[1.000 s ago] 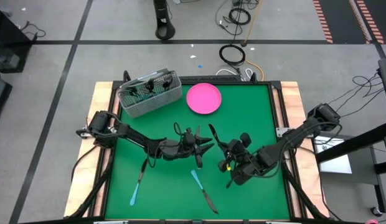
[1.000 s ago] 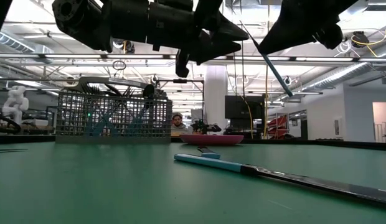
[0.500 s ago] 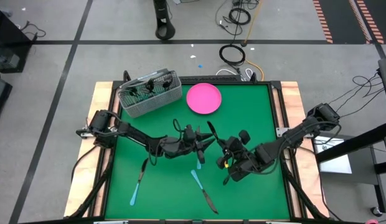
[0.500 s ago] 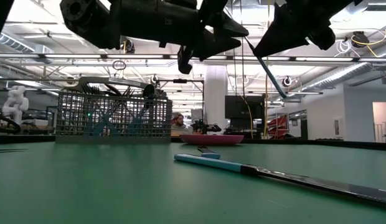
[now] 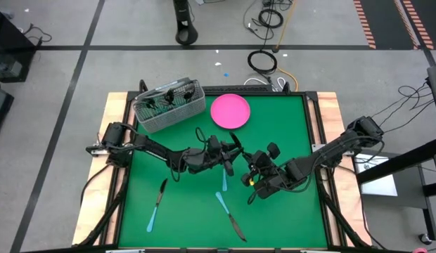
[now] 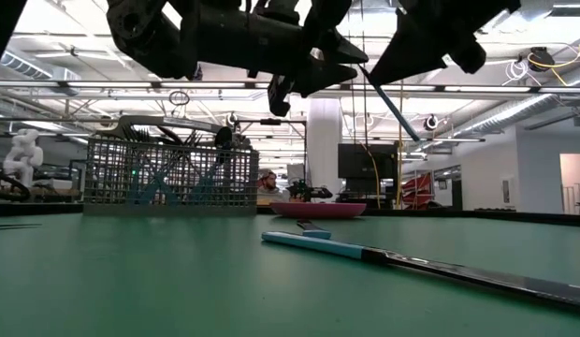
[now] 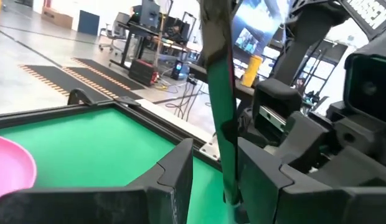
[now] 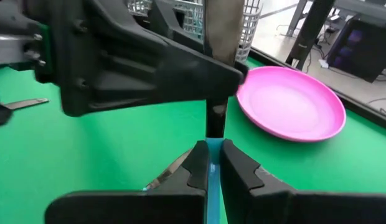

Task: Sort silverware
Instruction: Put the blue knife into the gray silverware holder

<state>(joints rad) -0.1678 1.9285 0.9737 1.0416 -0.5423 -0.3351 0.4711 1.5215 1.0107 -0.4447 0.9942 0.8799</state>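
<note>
My right gripper (image 5: 247,169) is shut on a blue-handled piece of silverware (image 6: 398,105), held in the air over the middle of the green table. Its metal part (image 8: 221,31) runs up between the fingers of my left gripper (image 5: 233,154), which stands open and level around it. Green shows between the metal (image 7: 225,143) and one left finger. On the table lie a blue-handled knife (image 5: 229,214), a short blue piece (image 5: 224,181) and another blue-handled piece (image 5: 157,205). Several more pieces stand in the wire basket (image 5: 169,105). My right gripper pinches the blue handle (image 8: 210,169) between its two fingers, which slant down from the table's right. The piece is lifted clear, tilted, with its handle end (image 6: 423,137) sticking out low. My left gripper: the metal runs close along one finger (image 7: 258,171); whether it touches, I cannot tell.
A pink round plate (image 5: 230,111) lies at the far middle, right of the basket at the far left corner. The table has a raised dark rim (image 5: 311,133). Bare green surface (image 5: 288,218) lies at the near right.
Both grippers have moved together toward the table's far edge and a little to the left, the held piece going with them, lifted clear and still tilted. The short blue piece on the table now shows near where they were.
</note>
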